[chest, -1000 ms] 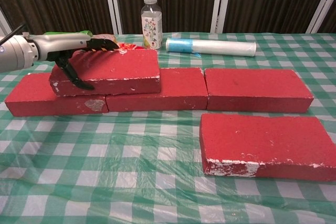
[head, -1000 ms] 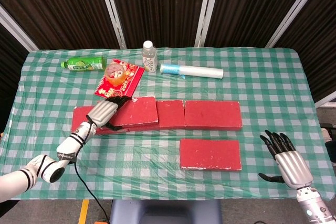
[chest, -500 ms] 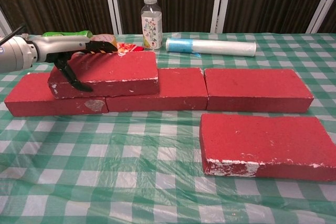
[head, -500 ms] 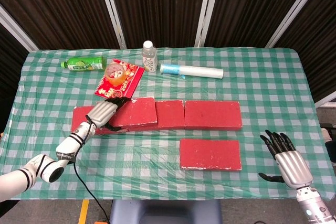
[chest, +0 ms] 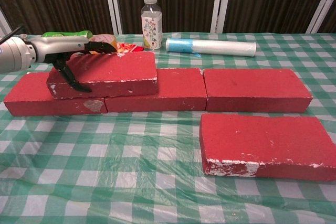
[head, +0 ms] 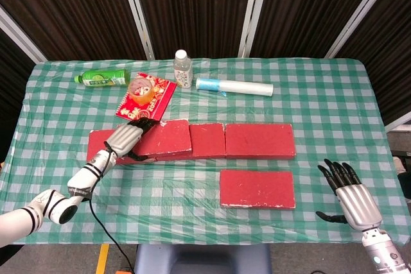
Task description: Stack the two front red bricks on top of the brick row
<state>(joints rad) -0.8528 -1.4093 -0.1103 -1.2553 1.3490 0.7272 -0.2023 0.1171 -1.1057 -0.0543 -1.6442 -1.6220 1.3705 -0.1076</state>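
Observation:
A row of red bricks (head: pixel 257 140) (chest: pixel 257 88) lies across the middle of the table. One red brick (head: pixel 168 137) (chest: pixel 107 71) sits on top of the row's left part, bridging the left and middle bricks. My left hand (head: pixel 128 137) (chest: pixel 68 56) grips that brick's left end, fingers over its top and thumb on its front face. A second loose red brick (head: pixel 257 188) (chest: pixel 270 145) lies flat in front of the row at the right. My right hand (head: pixel 350 198) hovers open near the table's front right edge, apart from everything.
Along the back stand a clear water bottle (head: pixel 182 68) (chest: pixel 151 15), a lying green bottle (head: pixel 101 78), a red snack packet (head: pixel 146 93) and a white and blue roll (head: pixel 234 86) (chest: pixel 211 46). A black cable (head: pixel 103 226) trails from my left arm.
My left hand has slid the stacked brick slightly to the left on the row. The right hand and the front brick have not moved.

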